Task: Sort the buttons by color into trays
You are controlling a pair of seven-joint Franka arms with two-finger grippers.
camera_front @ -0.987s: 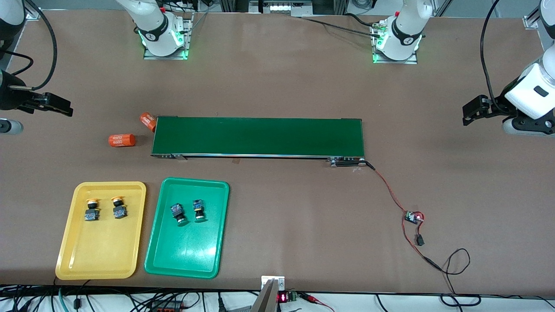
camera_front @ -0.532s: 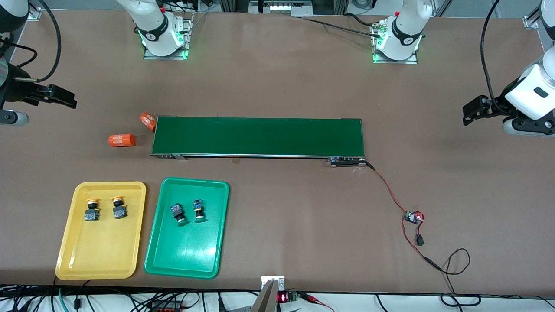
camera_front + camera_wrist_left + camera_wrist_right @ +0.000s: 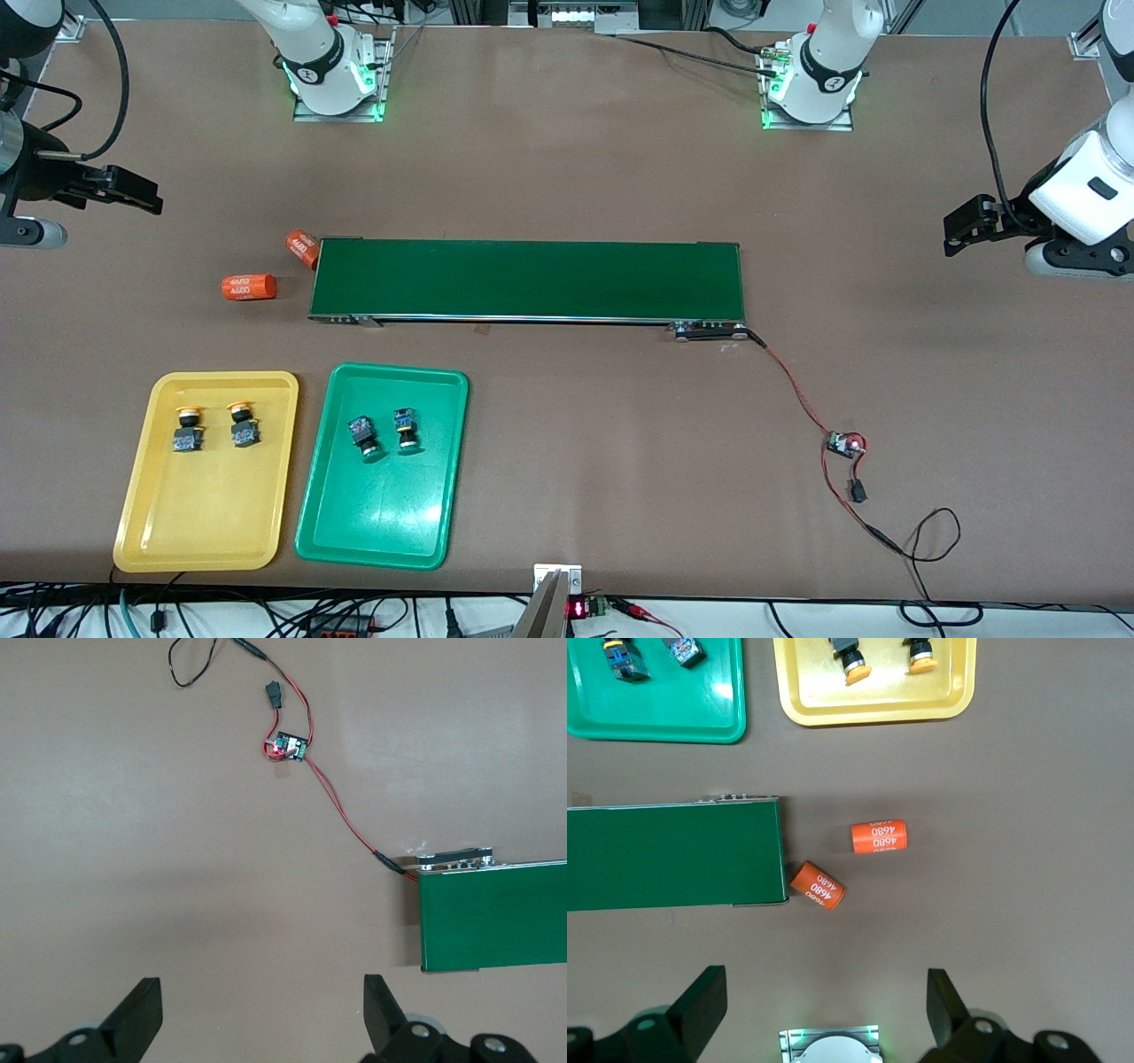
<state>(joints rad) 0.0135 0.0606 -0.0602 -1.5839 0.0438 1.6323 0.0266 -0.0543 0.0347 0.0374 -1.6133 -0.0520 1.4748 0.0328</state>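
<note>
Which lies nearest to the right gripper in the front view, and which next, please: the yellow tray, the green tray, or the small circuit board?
From the right gripper:
1. Yellow tray, at the right arm's end.
2. Green tray, beside it.
3. Small circuit board, toward the left arm's end.

Right tool (image 3: 819,1005) wide open over worktop (image 3: 1028,904). Two orange cylinders (image 3: 879,836) beside conveyor belt (image 3: 673,855) end; yellow tray (image 3: 877,709), green tray (image 3: 656,722) holding buttons (image 3: 855,665).

Robotics lab: bolted arm bases (image 3: 337,80), conveyor belt (image 3: 527,279).
</note>
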